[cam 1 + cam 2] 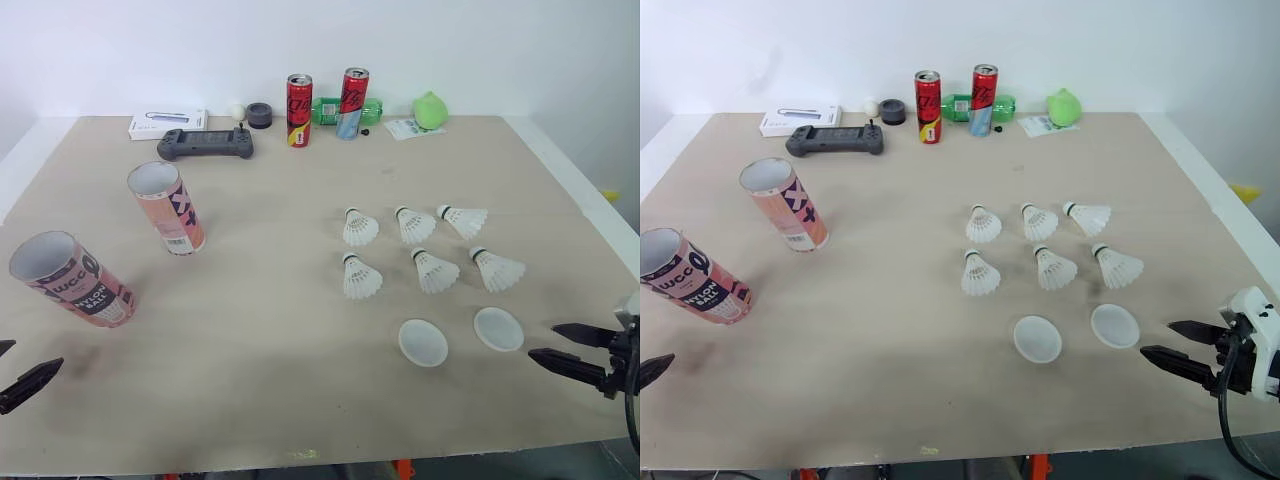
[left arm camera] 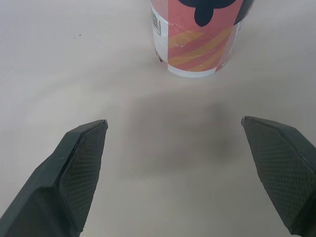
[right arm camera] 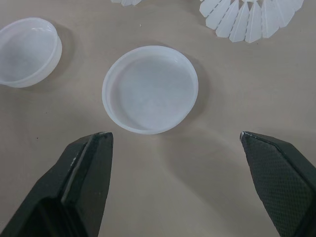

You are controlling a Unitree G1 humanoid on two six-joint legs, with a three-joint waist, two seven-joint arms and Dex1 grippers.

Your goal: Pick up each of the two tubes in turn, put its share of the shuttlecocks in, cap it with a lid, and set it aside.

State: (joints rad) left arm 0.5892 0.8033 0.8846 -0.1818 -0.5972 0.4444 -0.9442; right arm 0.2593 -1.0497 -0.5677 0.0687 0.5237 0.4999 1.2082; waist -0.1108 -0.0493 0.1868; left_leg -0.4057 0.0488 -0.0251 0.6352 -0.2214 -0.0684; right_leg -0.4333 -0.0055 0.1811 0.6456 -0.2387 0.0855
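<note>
Tubes: two, pink, standing open end up on the table (image 1: 270, 330), both on the left gripper's side.
Near tube (image 1: 72, 279): just ahead of the left gripper (image 1: 18, 368) and apart from it. In the left wrist view its base faces the gap between the fingers.
Far tube (image 1: 167, 208): further ahead of that gripper, off toward the right gripper's side.
Left gripper: fingers spread wide, nothing between them.
Right gripper (image 1: 1157, 338): fingers spread wide, holding nothing, pointing at the lids.
Near lid (image 3: 150, 89): white, lying flat, just ahead of the right gripper, not touching it.
Far lid (image 3: 28, 51): white, beside the near lid, further from the right gripper.
Shuttlecocks (image 1: 434, 271): six, in two rows of three, beyond the lids from the right gripper.
Cans (image 1: 300, 110), controller (image 1: 205, 144): at the far edge, well apart from both grippers.
</note>
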